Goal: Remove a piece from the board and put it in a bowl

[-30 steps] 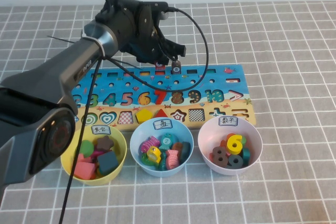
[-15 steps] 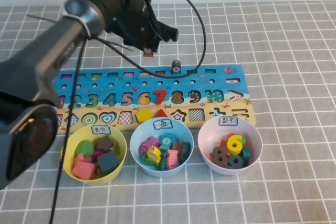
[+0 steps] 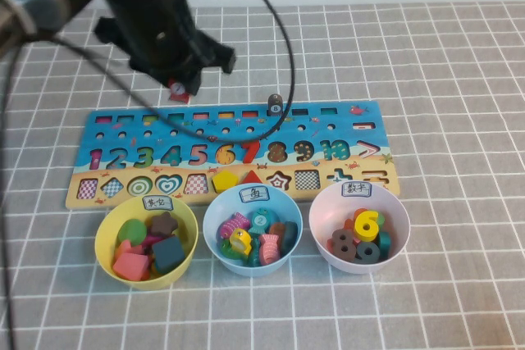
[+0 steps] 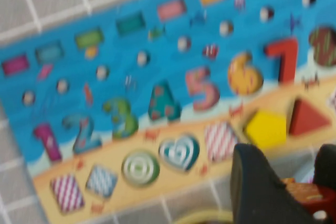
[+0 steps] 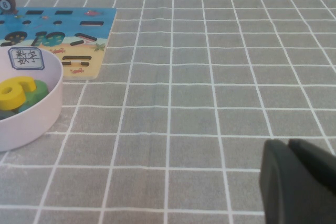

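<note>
Left gripper (image 3: 176, 88) pinches the small red numbered peg (image 3: 175, 88) above the long blue puzzle board (image 3: 344, 125); best centre it over the light blue plastic bowl (image 3: 215, 212) before releasing. Right gripper (image 5: 296, 182) parked, fingers pressed together.

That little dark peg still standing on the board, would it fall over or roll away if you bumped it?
Probably it would stay up: the dark peg stands upright in its slot in the board. Being fish-shaped, it would hardly roll once down. The left gripper holds the red piece above the board's far edge; the right gripper hangs over bare table.
</note>
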Available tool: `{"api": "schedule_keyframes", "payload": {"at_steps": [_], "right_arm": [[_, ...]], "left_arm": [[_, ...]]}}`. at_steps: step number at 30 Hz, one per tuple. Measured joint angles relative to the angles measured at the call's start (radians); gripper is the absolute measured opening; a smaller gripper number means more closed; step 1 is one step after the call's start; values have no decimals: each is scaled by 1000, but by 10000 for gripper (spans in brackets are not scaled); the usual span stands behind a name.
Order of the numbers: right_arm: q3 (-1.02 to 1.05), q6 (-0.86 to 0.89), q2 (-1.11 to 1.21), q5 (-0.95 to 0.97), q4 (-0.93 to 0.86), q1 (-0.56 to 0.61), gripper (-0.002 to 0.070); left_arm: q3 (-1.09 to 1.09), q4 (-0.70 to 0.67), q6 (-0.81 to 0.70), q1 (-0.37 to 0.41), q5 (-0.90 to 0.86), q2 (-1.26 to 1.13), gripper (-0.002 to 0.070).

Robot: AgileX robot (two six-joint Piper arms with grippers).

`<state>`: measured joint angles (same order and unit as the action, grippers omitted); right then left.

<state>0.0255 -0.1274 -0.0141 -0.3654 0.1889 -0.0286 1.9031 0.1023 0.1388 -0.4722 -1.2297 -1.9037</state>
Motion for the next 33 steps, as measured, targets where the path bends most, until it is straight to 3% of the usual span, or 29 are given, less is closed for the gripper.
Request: {"api": "schedule_keyframes", "payload": {"at_steps": [7, 17, 27, 33], "right_arm": [[0, 0, 0, 0, 0, 0, -17], [0, 0, 0, 0, 0, 0, -17], [0, 0, 0, 0, 0, 0, -17], [0, 0, 0, 0, 0, 0, -17]], "left_arm": [[-359, 2, 2, -31, 113, 270, 198], [-871, -4, 6, -127, 416, 639, 198], [-1201, -11, 6, -185, 870, 683, 198], [-1230, -44, 88, -236, 1012, 624, 198]]}}
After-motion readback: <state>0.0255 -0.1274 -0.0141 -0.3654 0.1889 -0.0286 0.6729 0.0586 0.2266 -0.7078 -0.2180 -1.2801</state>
